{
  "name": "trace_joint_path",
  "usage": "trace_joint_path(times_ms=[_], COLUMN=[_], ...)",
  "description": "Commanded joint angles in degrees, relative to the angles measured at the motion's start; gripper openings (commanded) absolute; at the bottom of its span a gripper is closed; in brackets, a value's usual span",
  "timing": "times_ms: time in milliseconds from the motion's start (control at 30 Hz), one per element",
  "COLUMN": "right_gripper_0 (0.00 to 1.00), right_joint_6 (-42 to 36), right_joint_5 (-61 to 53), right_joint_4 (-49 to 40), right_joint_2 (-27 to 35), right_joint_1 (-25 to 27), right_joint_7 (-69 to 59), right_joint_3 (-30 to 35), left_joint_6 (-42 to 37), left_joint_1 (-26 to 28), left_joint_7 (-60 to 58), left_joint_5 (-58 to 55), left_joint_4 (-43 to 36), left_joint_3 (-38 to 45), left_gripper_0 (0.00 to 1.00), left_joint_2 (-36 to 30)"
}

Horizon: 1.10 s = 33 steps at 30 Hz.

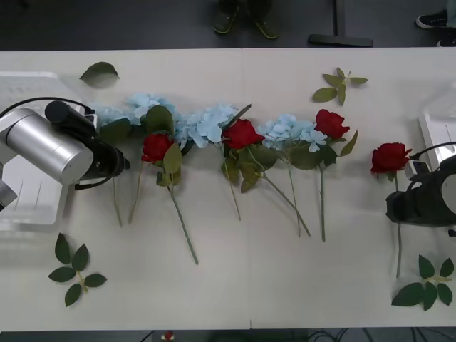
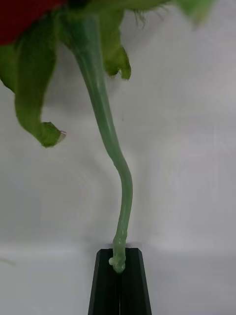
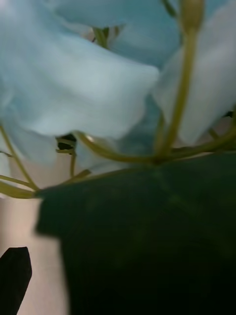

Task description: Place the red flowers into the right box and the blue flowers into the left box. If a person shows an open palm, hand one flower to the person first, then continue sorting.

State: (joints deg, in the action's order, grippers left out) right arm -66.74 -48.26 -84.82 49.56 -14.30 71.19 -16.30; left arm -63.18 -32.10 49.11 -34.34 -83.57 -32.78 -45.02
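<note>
Two grippers on the flowers

Right gripper [image 2: 119,275] clenches the stem of the far-right red rose [image 1: 390,157], near the right box [image 1: 436,132]. Left gripper [image 1: 117,164] is among the leftmost blue flowers [image 1: 146,107] beside the left box [image 1: 28,85]; one finger [image 3: 14,275] shows, gripper open.

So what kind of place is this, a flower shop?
More likely a robot test room: artificial red flowers and blue flowers lie in a row on a plain white table, with white sorting bins at both ends.
</note>
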Motion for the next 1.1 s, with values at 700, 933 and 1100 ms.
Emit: trace_joint_path(times_ms=[700, 933, 1100], right_gripper_0=[0.00, 0.00, 0.00], right_joint_6=[-17.6, -8.4, -2.7], right_joint_5=[-11.4, -7.3, -4.9], right_joint_4=[2.5, 13.9, 18.9], right_joint_2=[16.5, 16.3, 15.2], right_joint_1=[-10.4, -10.3, -10.4], right_joint_7=[12.8, 24.2, 27.6], right_joint_3=[16.3, 16.2, 16.2], left_joint_6=[-0.6, -0.8, -2.7], left_joint_1=[-0.5, -0.5, -1.2], left_joint_7=[0.7, 0.5, 0.6], left_joint_5=[6.1, 5.9, 4.9], left_joint_4=[1.3, 1.5, -0.4], left_joint_3=[0.3, 0.4, 1.3], left_gripper_0=[0.00, 0.00, 0.00], left_joint_2=[2.2, 2.6, 1.7])
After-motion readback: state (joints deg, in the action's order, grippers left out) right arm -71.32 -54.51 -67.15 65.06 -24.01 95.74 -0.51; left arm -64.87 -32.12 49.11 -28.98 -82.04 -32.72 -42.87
